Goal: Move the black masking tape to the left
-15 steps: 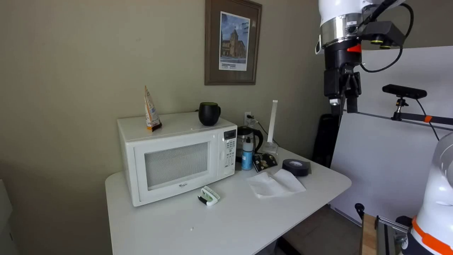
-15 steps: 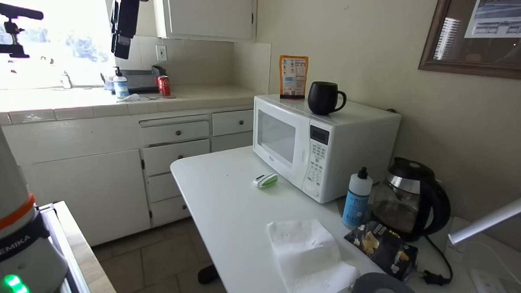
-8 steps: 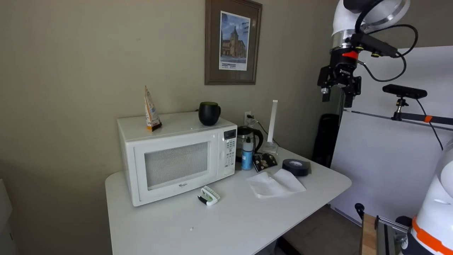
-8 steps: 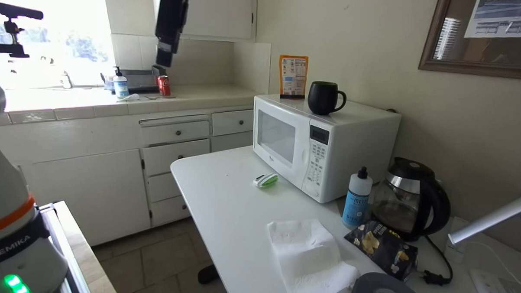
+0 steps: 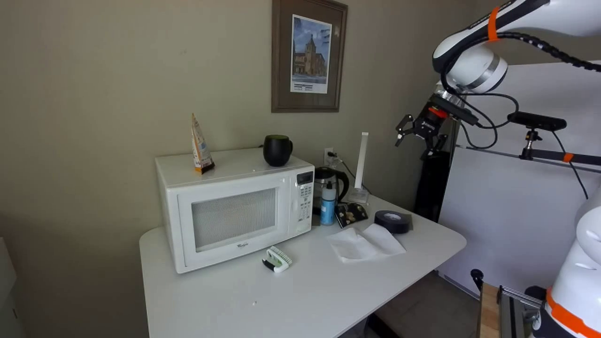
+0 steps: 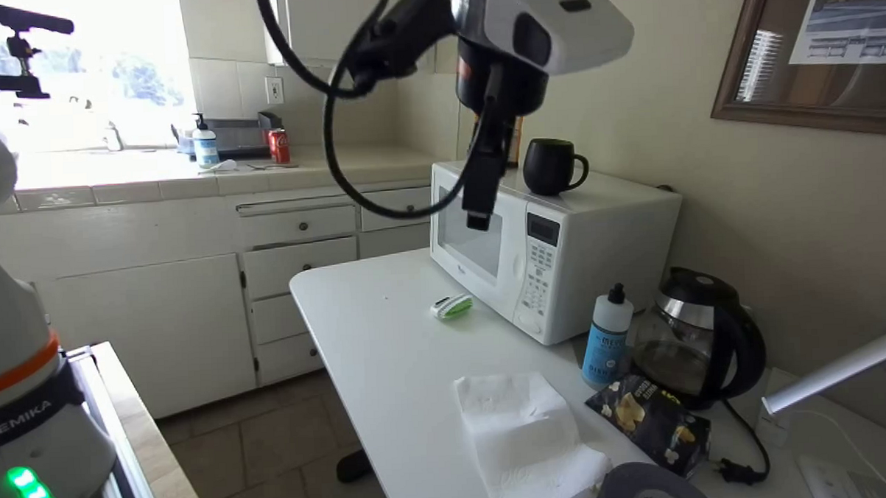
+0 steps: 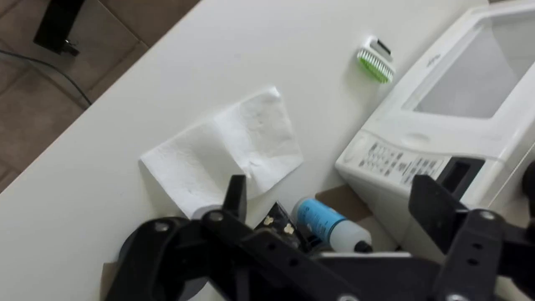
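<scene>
Now the pincer [image 5: 411, 149] has swung nearer to the black masking tape [image 5: 394, 226], spread and empty; approach seems in hand, next it should align and descend.

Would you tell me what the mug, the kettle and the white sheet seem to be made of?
Mug: probably ceramic, matte black with soft shading. Kettle: likely glass body, see-through, with a shiny metallic band and black, probably plastic handle. White sheet: apparently paper towel, matte, creased and faintly embossed.
</scene>
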Controlling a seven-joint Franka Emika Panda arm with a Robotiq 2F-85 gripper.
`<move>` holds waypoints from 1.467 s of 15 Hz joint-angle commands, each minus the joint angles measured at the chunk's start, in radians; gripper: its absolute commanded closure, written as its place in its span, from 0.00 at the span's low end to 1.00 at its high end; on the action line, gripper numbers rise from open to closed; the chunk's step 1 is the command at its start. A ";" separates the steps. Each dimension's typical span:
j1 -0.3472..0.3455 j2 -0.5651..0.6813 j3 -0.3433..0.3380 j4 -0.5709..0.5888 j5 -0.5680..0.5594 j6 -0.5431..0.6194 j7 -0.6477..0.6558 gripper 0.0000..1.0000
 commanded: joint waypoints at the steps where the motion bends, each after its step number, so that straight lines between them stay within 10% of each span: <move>1: -0.028 0.180 -0.028 0.042 0.106 0.186 -0.031 0.00; 22: -0.148 0.628 0.024 0.220 0.205 0.357 0.082 0.00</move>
